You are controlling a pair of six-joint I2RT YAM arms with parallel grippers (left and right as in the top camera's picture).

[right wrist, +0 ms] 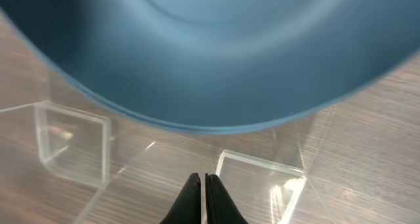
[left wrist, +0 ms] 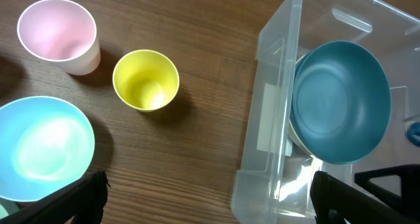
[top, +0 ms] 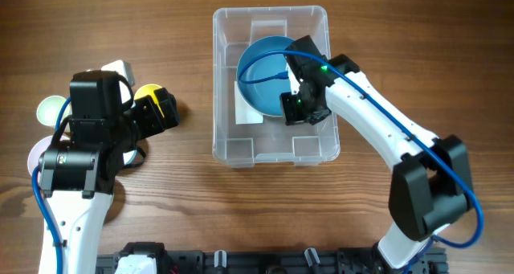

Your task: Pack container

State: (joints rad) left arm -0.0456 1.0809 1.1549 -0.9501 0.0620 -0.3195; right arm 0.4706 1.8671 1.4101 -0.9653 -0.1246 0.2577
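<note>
The clear plastic container (top: 229, 149) stands at the table's middle, a white label (top: 245, 107) on its base. A teal bowl (top: 261, 73) sits inside it toward the back; it looks tilted in the left wrist view (left wrist: 340, 100). My right gripper (top: 297, 105) reaches down into the container beside the bowl. In the right wrist view its fingers (right wrist: 203, 196) are shut and empty just above the clear floor, apart from the bowl's rim (right wrist: 216, 60). My left gripper (top: 161, 112) is open and empty, hovering left of the container (left wrist: 275, 119), its fingers (left wrist: 210, 204) spread wide.
On the table left of the container stand a yellow cup (left wrist: 146, 79), a pink cup (left wrist: 58, 35) and a light blue bowl (left wrist: 42, 148). Overhead, the yellow cup (top: 148, 92) is partly hidden under the left gripper. A pale bowl (top: 50, 109) sits at the far left.
</note>
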